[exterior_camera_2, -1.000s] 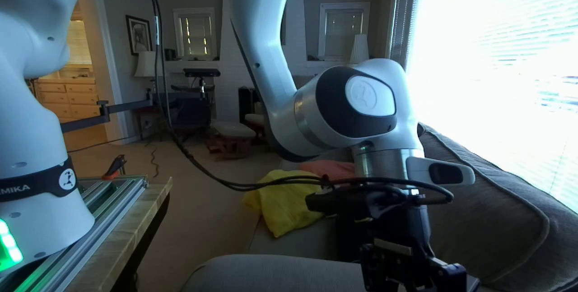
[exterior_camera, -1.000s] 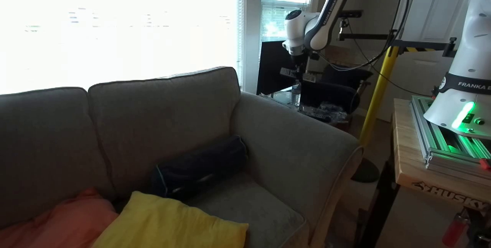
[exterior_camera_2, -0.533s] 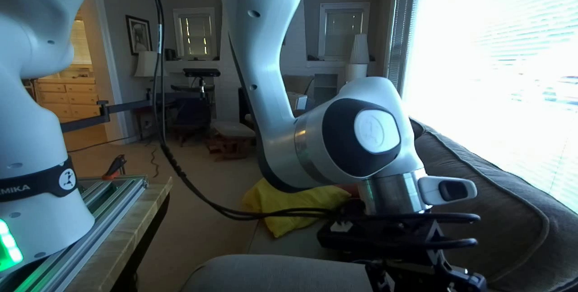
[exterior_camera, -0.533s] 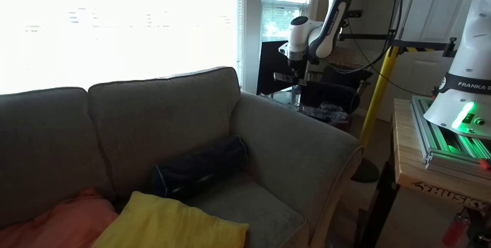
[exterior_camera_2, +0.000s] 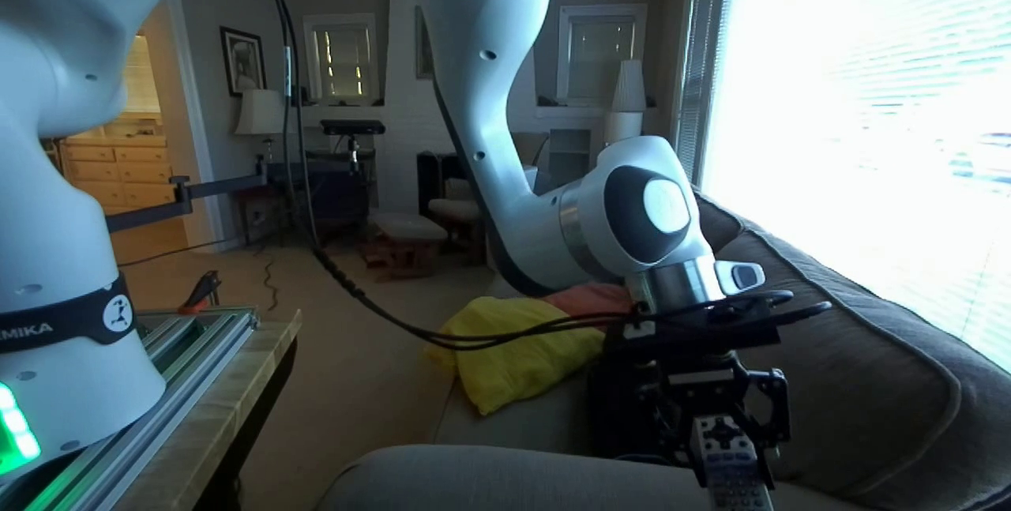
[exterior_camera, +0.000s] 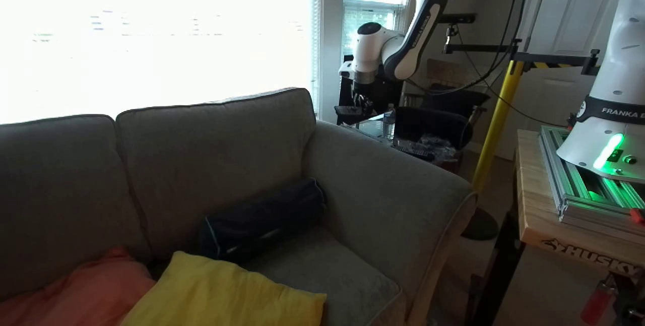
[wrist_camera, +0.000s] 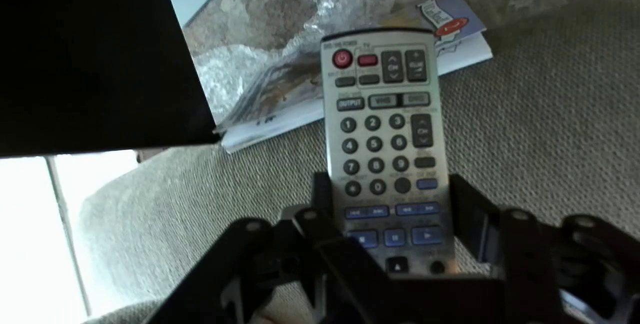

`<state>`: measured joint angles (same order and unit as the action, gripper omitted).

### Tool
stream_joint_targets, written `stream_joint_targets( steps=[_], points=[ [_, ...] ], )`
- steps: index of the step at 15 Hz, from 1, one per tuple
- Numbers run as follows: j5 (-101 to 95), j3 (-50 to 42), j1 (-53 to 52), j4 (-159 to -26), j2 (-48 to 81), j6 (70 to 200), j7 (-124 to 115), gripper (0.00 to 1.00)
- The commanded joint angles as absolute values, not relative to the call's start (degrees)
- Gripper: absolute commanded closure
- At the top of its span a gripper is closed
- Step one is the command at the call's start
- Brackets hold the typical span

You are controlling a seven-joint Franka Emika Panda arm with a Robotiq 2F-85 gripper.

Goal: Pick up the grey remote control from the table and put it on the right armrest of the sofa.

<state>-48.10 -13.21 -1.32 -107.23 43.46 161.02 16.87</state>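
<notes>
My gripper (wrist_camera: 393, 201) is shut on the grey remote control (wrist_camera: 385, 148), with one finger on each long side near its lower end. The remote's buttons face the wrist camera. In an exterior view the remote (exterior_camera_2: 731, 464) hangs tilted downward from the gripper (exterior_camera_2: 723, 448). In an exterior view the gripper (exterior_camera: 359, 107) is small and dark, beyond the sofa's right armrest (exterior_camera: 393, 175). The armrest (exterior_camera_2: 505, 471) also shows at the bottom of an exterior view. In the wrist view grey woven sofa fabric (wrist_camera: 540, 123) lies below the remote; the height between them is unclear.
A table (exterior_camera: 370, 127) with a water bottle (exterior_camera: 388, 123) and plastic wrap stands behind the armrest. A black panel (wrist_camera: 100, 63) and booklets (wrist_camera: 280, 133) show in the wrist view. A dark bolster (exterior_camera: 267, 220) and a yellow pillow (exterior_camera: 227, 296) lie on the sofa.
The arm first lowered, then moved left in an exterior view, away from the bottle and toward the sofa back. The wrist has turned, and the held remote now shows from its button side.
</notes>
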Motion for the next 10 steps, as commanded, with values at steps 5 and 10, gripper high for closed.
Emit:
stream_joint_targets(
  steps=[5, 10],
  points=[
    [-52.9, -9.6, 0.1, -97.7, 51.8, 149.4, 29.0, 0.66],
    [-51.1, -7.2, 4.7, -94.5, 55.1, 149.5, 33.6, 0.66]
  ],
)
